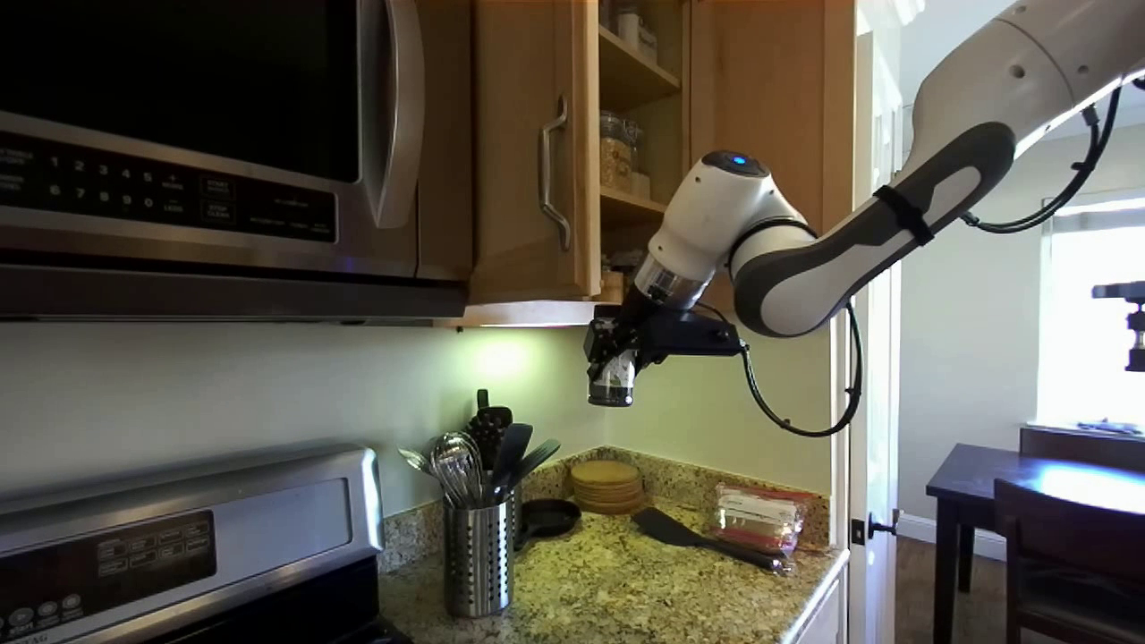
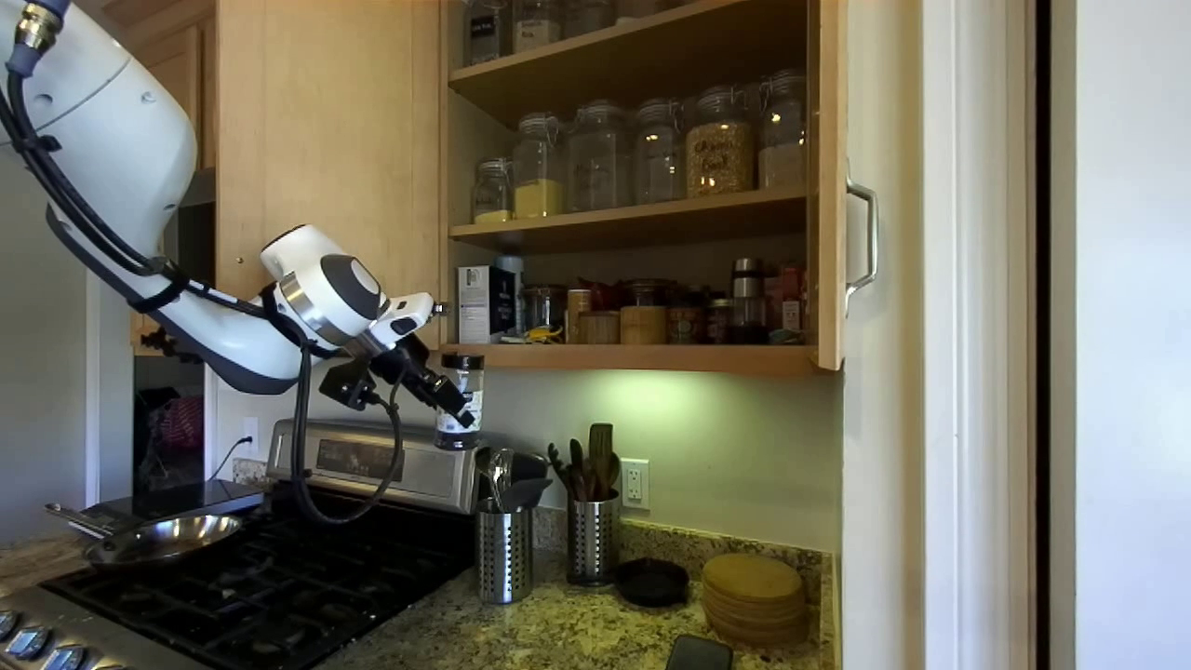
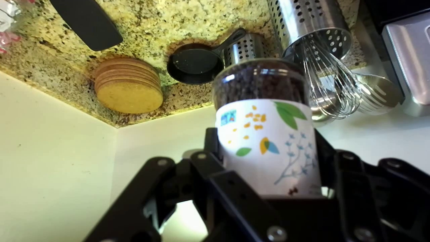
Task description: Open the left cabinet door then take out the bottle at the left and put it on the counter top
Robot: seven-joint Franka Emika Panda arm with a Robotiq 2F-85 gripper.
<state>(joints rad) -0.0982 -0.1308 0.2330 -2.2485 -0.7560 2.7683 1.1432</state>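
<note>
Stainless microwave (image 1: 170, 134), left; 2 perforated steel utensil holders (image 1: 479, 559) on the granite-look tabletop (image 1: 617, 590); the left cabinet door (image 1: 514, 170), standing open; black tool (image 3: 268, 146), clamped around the bottle (image 1: 612, 383) — dark-lidded, leaf-printed, nearly upright, held aloft over the tabletop; black spatula (image 1: 673, 529) and plastic bag (image 1: 759, 517), right.

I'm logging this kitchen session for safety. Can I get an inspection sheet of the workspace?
Surface: counter top, speckled stone, partly covered.
Job's things: left cabinet door, open; bottle, held in the air.
Clutter: two steel utensil holders, small black pan, stacked round wooden discs, black spatula, plastic-wrapped packet.
Gripper: closed around the bottle's sides.
Cables: black cable, looping loosely below the arm.
Surroundings: microwave, stove, steel pan, glass jars on shelves.
</note>
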